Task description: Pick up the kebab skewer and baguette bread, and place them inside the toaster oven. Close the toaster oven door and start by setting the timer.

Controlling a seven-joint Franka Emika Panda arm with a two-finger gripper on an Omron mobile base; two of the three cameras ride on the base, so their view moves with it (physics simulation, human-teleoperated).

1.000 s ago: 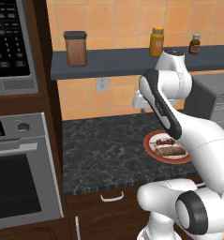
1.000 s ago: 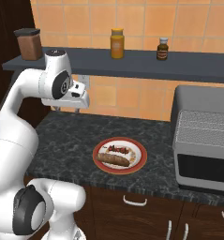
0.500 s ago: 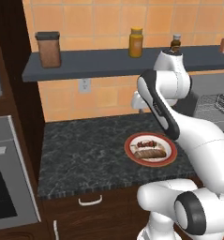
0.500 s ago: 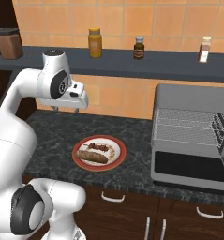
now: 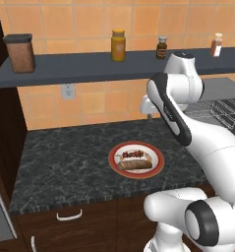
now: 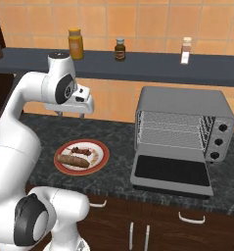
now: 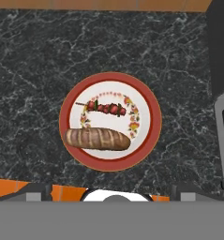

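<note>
I hold the gripper [image 6: 69, 114] high over the red-rimmed plate [image 7: 149, 136]; how far its fingers stand apart I cannot tell, and it holds nothing. The baguette bread [image 7: 97, 138] lies nearest me, the kebab skewer [image 7: 106, 108] just beyond. I judge a straight descent onto the thin skewer best. Farther right on the dark stone counter [image 6: 118, 147], the toaster oven [image 6: 187, 127] waits, its toaster oven door [image 6: 171, 171] folded down.
</note>
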